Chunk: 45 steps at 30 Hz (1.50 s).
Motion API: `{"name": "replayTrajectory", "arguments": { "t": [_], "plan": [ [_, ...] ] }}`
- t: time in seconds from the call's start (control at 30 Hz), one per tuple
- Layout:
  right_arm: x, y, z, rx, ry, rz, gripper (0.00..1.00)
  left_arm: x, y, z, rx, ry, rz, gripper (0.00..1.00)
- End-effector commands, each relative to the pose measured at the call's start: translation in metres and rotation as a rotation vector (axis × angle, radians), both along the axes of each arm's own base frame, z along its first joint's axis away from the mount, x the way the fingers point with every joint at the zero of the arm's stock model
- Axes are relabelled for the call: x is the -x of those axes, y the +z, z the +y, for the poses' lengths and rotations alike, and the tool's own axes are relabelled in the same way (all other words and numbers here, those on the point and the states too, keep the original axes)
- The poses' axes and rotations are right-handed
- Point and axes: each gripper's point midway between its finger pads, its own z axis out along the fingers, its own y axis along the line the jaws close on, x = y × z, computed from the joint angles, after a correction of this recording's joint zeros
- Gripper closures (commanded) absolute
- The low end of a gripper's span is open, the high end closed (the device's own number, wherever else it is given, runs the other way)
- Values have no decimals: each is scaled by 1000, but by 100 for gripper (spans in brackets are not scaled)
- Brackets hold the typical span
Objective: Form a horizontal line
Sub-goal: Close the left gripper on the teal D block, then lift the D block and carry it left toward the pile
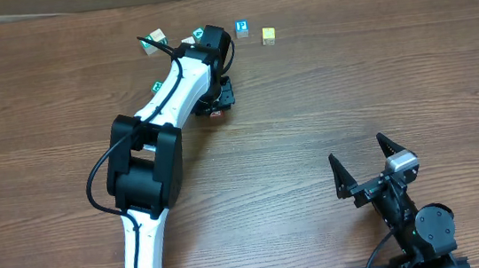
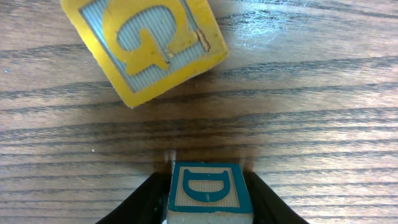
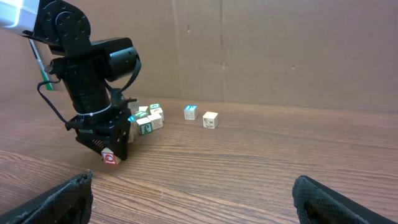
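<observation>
My left gripper (image 2: 208,182) is part open around a small cube (image 2: 210,190) whose top face shows a teal D. In the right wrist view the same cube (image 3: 109,157) shows a face with a red mark and rests on the table. A yellow-bordered G cube (image 2: 143,46) lies askew just beyond the D cube. From overhead, my left gripper (image 1: 216,110) is left of centre, below the cubes. A teal-and-white cube (image 1: 243,27) and a yellow cube (image 1: 268,35) sit apart at the back. No horizontal line of touching cubes shows. My right gripper (image 1: 357,150) stands open, holding nothing.
A loose jumble of white and teal cubes (image 1: 172,41) lies at the back, partly under the left arm; it also shows behind the arm as the jumble (image 3: 146,119). A brown wall (image 3: 280,50) rises behind the table.
</observation>
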Motion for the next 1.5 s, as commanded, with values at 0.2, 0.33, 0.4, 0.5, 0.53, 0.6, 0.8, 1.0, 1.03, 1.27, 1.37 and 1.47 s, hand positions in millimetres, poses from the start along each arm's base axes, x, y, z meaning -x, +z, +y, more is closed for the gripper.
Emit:
{"name": "replayTrajectory", "arguments": {
  "t": [0.2, 0.33, 0.4, 0.5, 0.53, 0.6, 0.8, 1.0, 1.03, 1.27, 1.37, 1.47],
  "plan": [
    [-1, -2, -2, -5, -11, -1, 0, 3, -8, 0, -14, 7, 14, 64],
    [-1, -2, -2, -5, -11, -1, 0, 3, -8, 0, -14, 7, 14, 63],
    [-1, -2, -2, -5, -11, -1, 0, 3, -8, 0, -14, 7, 13, 63],
    [-1, -2, -2, -5, -12, -1, 0, 2, -6, -1, -13, 7, 11, 62],
    [-1, -2, -2, -5, -11, -1, 0, 1, -5, -1, -12, 7, 9, 62],
    [-1, -2, -2, -5, -11, -1, 0, 0, -2, -2, -11, 7, 6, 62],
    [-1, -2, -2, -5, -11, -1, 0, 0, 2, -2, -12, 7, 8, 63],
    [-1, -2, -2, -5, -11, -1, 0, -1, 3, -2, -11, 7, 6, 65],
    [-1, -2, -2, -5, -11, -1, 0, -1, 2, -2, -11, 7, 6, 65],
    [-1, -2, -2, -5, -12, -1, 0, 1, 3, -1, -14, -3, 13, 81],
    [-1, -2, -2, -5, -11, -1, 0, 3, 7, 0, -18, -12, 20, 90],
    [-1, -2, -2, -5, -11, -1, 0, 5, 17, 0, -19, -13, 22, 94]
  ]
}}
